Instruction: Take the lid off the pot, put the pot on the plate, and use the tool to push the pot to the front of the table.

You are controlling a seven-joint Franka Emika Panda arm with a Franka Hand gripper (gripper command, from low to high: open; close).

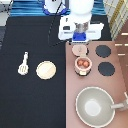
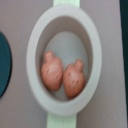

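The claw [image 1: 80,42] is in the upper centre of the exterior view, above the stove [image 1: 117,85] edge, with the lid [image 1: 79,50] directly beneath it; it does not grip the lid. The pot [image 1: 83,64], uncovered, stands on the stove just below the lid. The wrist view shows two reddish pieces inside the pot [image 2: 37,75]. The plate [image 1: 46,70] and tool [image 1: 23,64] lie on the black table [image 1: 30,105] at left centre, near each other but apart.

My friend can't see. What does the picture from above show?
An open pot sits on the stove, its lid off, just toward the picture's top, beside the robot's pincer. A plate and spatula lie on the black table.
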